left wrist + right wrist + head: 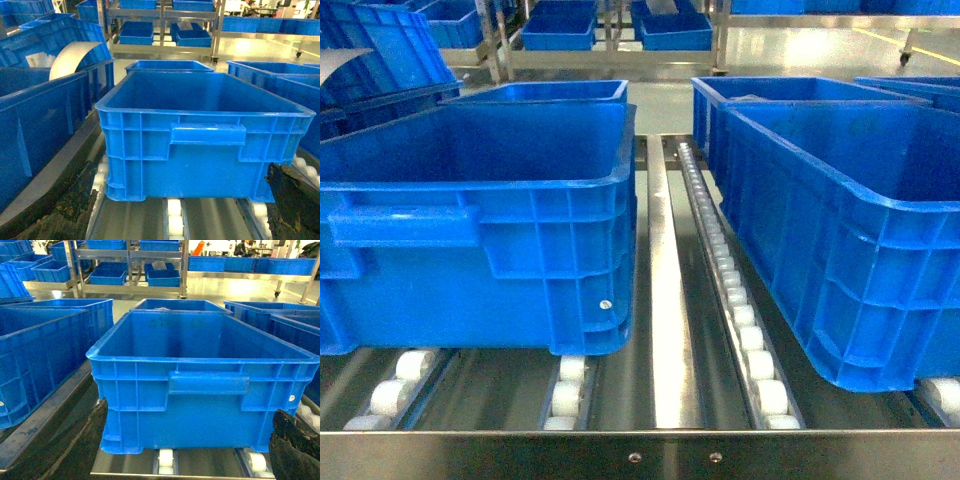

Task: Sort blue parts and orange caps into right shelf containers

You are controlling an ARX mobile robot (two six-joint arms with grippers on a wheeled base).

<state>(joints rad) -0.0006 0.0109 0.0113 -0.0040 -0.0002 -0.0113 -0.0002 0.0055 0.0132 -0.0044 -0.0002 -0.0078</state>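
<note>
No blue parts and no orange caps show in any view. Two large blue containers stand on the steel shelf (675, 330): a left one (470, 200) and a right one (840, 220). In the left wrist view, my left gripper (182, 200) is open, its dark fingers (75, 200) spread wide before a container's handled front wall (207, 150), with nothing between them. In the right wrist view, my right gripper (190, 440) is also open and empty in front of a container (207, 400). What I can see inside both containers is bare. Neither gripper appears in the head view.
White rollers (740, 310) run in rows between the shiny rails. More blue crates (550, 90) stand behind and beside, one holding a curved white sheet (75, 57). Further racks with crates (160, 277) stand across a glossy floor.
</note>
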